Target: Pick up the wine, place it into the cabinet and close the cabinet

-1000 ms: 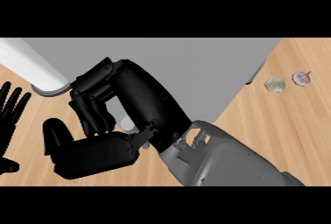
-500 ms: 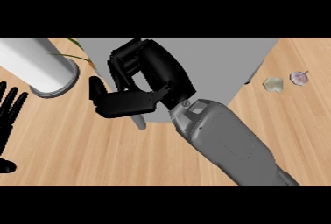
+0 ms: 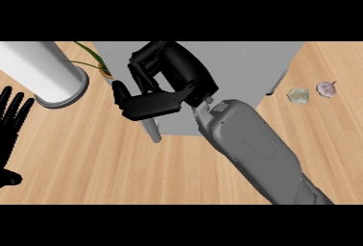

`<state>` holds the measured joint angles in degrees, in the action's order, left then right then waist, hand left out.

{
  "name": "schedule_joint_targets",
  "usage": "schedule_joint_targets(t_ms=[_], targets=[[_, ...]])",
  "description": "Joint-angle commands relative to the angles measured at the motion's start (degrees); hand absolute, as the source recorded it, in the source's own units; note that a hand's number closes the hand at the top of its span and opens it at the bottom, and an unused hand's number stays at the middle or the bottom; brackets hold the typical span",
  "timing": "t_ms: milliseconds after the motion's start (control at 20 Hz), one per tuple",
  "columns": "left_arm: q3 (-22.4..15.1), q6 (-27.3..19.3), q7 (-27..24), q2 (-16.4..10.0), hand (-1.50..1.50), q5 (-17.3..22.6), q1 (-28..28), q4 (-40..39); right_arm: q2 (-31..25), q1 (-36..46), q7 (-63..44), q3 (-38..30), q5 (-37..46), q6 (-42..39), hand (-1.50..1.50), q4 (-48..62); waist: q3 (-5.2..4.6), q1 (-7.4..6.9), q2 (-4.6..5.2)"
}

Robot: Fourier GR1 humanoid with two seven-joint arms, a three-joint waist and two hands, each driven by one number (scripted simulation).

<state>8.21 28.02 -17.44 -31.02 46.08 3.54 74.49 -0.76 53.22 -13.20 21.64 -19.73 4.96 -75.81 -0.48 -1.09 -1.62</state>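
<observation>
Right hand (image 3: 150, 103) hangs over the grey cabinet (image 3: 248, 67) at far centre, fingers curled, nothing visible inside them. Left hand (image 3: 8, 129) rests spread at the left edge. The wine is probably hidden, can't spot it.

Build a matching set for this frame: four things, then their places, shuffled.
1 left hand
2 right hand
3 white cylinder
4 two small pale objects

A over the grey cabinet
B on the wooden counter, right of the cabinet
C view's left edge, open, fingers up
D upper left, beside green leaves

Pairs: 1-C, 2-A, 3-D, 4-B
</observation>
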Motion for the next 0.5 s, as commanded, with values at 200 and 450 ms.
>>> schedule_joint_targets(t_ms=[200,450], targets=[[0.2,0.5,1.3,0.3,-1.5,1.0,1.1,-0.4,-4.4,2.0,3.9,-6.3,2.7,-0.1,1.5,10.5,0.43,-0.11,2.08],[-0.6,0.1,1.9,0.4,-1.5,0.1,1.9,1.4,-5.9,-0.3,6.5,-7.2,1.7,-2.7,1.5,11.1,0.5,-0.09,2.14]])
